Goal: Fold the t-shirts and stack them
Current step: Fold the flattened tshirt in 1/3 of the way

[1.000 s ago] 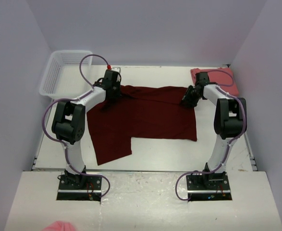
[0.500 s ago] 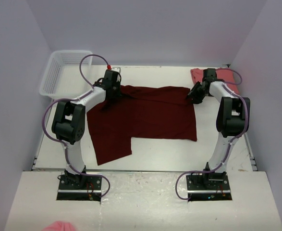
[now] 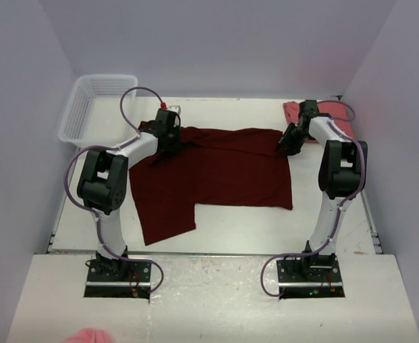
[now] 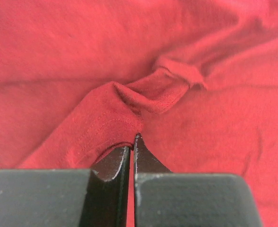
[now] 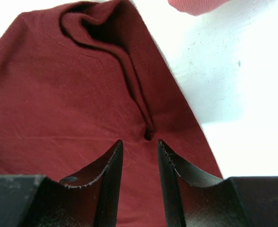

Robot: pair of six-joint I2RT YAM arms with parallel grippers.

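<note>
Maroon t-shirt (image 3: 216,175) spread on table (image 3: 230,229), far edge bunched. Soft, light, limp: judged to drape and wrinkle; take hold at raised folds or corners. Left gripper (image 4: 131,139) clenched on far-left fold. Right gripper (image 5: 139,142) released, jaws astride far-right fold. Salmon t-shirt (image 3: 330,111) lies far right.

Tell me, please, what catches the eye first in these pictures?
A dark maroon t-shirt lies spread over the middle of the table. The left fingers are shut on a fold at its far left corner, while the right fingers stand open over its far right corner. A salmon pink shirt lies just beyond.
</note>
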